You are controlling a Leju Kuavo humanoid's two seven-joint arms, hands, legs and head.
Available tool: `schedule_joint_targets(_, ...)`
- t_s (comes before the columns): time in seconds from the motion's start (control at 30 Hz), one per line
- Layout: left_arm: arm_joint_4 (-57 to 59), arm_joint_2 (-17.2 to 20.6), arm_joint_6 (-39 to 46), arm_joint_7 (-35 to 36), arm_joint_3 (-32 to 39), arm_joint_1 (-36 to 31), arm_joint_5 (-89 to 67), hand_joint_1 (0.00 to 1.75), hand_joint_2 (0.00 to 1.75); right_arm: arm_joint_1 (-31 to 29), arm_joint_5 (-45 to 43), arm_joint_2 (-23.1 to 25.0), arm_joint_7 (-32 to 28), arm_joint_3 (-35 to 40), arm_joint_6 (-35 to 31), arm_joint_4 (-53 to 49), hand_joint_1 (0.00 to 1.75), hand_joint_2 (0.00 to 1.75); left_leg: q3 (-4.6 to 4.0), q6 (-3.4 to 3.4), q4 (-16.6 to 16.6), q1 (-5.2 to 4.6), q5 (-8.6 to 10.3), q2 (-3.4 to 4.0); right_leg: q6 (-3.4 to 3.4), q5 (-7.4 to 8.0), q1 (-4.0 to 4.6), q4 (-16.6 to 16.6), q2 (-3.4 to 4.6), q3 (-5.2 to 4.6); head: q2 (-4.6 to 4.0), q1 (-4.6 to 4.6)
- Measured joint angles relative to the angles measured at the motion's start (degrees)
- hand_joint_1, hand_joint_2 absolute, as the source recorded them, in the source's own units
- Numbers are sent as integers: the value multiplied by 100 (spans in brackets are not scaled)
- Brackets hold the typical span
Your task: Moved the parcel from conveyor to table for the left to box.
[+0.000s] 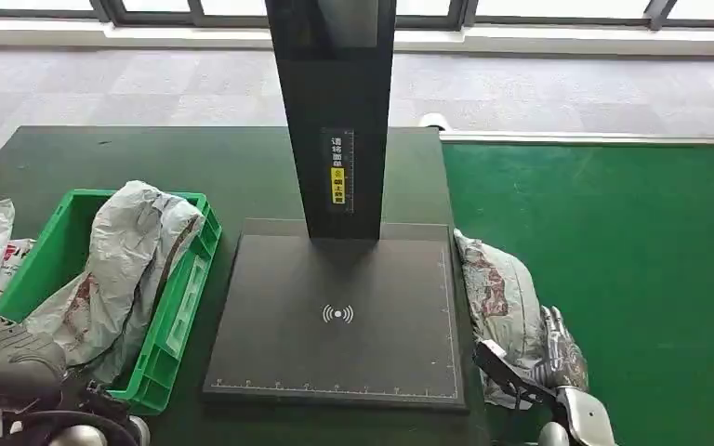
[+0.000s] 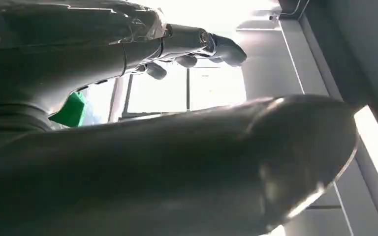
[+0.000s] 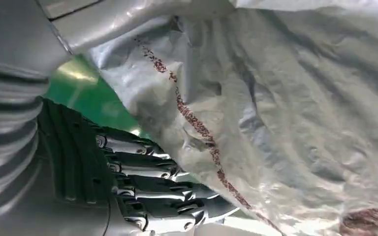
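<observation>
i'm working the right hand against the crumpled grey plastic parcel with the dark red print, which is lying at the near left edge of the green conveyor belt, right where it meets the dark table. in the head view the whole hand is sitting on the belt side of the parcel, at its near end. in the right wrist view the fingers are lying against the underside of the wrinkled film, with green belt showing behind them. i'm judging this as a grasp closing around the parcel, though i can't tell whether it's firmly pinched yet; the bag is soft and hiding the contact.

the black flat scanning pad with the upright black post is just across from the hand, and that's where i'd want the parcel put down, within the other arm's reach.

the left hand is waiting low beside the green plastic crate, which is already holding one grey parcel. in its wrist view its fingers are spread and gripping nothing, free to do the boxing.
</observation>
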Motion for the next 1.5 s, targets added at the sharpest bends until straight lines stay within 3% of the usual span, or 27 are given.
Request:
schedule_joint_targets(0.13,33,0,0,0,-9,2,0,0,0,-31,-353,11,-384,0,-278,9,175,175,-10,3,0,0,-3,1,0,-1,0,0,0,-3,0,-2)
schedule_joint_targets(0.4,48,0,0,0,-11,4,-7,0,0,-61,-591,42,-585,0,-401,4,175,175,28,1,0,1,2,-2,-1,-1,2,3,-1,-10,0,0)
schedule_joint_targets(0.8,88,4,0,0,-57,-4,-39,0,0,61,-855,188,-731,9,-630,-308,175,175,-3,2,0,0,1,-7,0,-1,0,2,-5,-11,0,0)
schedule_joint_targets(1.03,55,2,0,0,-57,20,-44,0,0,198,-1586,301,-1284,30,-1398,-858,175,175,-27,2,-1,1,1,-8,-1,-2,1,2,-7,-17,0,0)
schedule_joint_targets(1.17,33,2,0,0,-57,21,-44,0,0,228,-1798,341,-1451,31,-1516,-1135,175,175,-26,2,-1,1,0,-4,-1,-2,1,2,-6,-17,0,-2)
schedule_joint_targets(1.37,-39,-20,2,0,-57,37,-44,0,0,488,-2846,492,-2499,168,-2304,-2029,175,175,-28,2,-1,2,0,-6,-1,-2,2,3,-6,-17,0,0)
schedule_joint_targets(1.5,-72,-31,0,0,-57,39,-44,0,0,565,-2936,559,-2600,256,-2363,-2397,175,175,-27,2,-1,3,0,-7,-1,-2,2,2,-6,-15,0,0)
